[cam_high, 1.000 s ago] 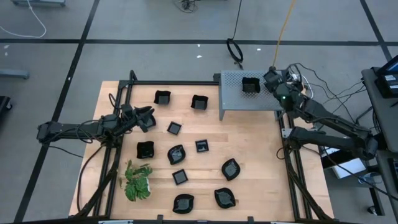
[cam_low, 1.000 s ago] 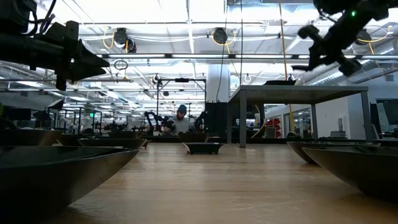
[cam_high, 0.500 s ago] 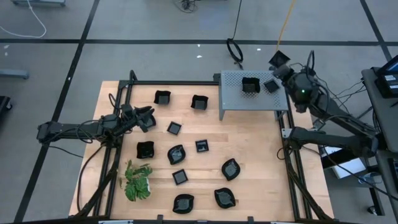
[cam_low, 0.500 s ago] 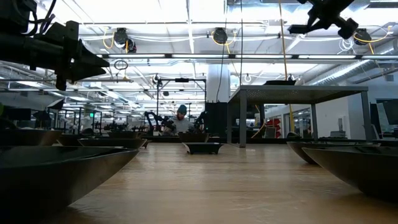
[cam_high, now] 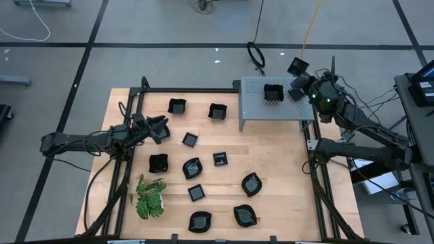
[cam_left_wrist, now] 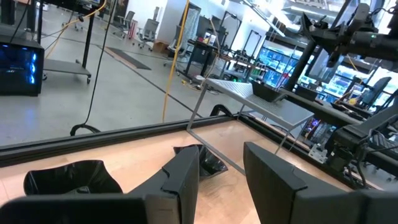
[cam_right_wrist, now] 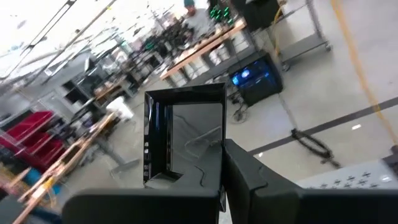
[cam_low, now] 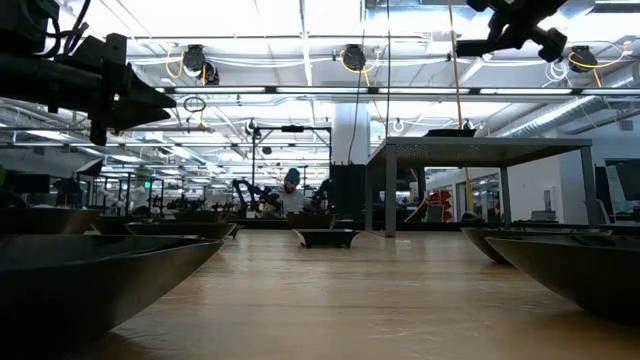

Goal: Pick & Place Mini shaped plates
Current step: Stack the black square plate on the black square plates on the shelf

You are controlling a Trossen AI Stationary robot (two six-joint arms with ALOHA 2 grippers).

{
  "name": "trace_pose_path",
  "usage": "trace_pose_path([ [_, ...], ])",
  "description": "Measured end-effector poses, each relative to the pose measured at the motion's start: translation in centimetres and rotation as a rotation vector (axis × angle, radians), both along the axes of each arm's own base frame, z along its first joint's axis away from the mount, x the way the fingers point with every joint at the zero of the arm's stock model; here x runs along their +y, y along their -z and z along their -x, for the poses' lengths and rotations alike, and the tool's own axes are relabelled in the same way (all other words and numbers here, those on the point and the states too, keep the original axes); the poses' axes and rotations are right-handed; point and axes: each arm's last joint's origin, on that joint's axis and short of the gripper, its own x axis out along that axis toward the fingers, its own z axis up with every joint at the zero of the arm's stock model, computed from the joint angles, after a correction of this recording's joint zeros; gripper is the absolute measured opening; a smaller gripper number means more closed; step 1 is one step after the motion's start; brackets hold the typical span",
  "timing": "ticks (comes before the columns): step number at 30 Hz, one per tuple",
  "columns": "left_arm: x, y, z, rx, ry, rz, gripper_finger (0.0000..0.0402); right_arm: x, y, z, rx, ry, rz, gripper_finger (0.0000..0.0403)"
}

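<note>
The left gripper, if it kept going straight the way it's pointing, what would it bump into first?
Probably nothing soon: the left gripper, open, points across the table between two small black plates. Depth is unclear.

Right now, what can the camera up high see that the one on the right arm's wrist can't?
Only the high view shows the whole wooden table, the green plant, many little black plates lying on the wood, such as a wavy-edged plate, and the left gripper hanging open at the table's left side. Only the right wrist view shows the far room, with a glowing blue screen and workbenches. Both show the right gripper shut on a square plate, lifted beside the grey perforated box.
</note>
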Motion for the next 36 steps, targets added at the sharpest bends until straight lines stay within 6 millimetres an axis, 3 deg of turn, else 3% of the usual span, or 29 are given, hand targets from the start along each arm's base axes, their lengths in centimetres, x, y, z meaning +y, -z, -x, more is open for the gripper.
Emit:
trace_pose_path([
  [9, 0.0, 0.0, 0.0, 0.0, 0.0, 0.0, 0.0129, -0.2, 1.0, 0.4, -0.001, 0.05, -0.076, 0.0],
  [20, 0.0, 0.0, 0.0, 0.0, 0.0, 0.0, 0.0129, -1.6, 2.6, 2.0, -0.144, 0.219, -0.341, 0.0],
  [27, 0.0, 0.0, 0.0, 0.0, 0.0, 0.0, 0.0129, -3.9, 1.4, 1.0, -0.109, 0.294, -0.501, 0.0],
  [32, 0.0, 0.0, 0.0, 0.0, 0.0, 0.0, 0.0129, -4.9, 1.7, 0.5, -0.062, 0.401, -0.74, 0.0],
  [36, 0.0, 0.0, 0.0, 0.0, 0.0, 0.0, 0.0129, -5.3, 2.1, 0.0, -0.072, 0.425, -0.78, 0.0],
])
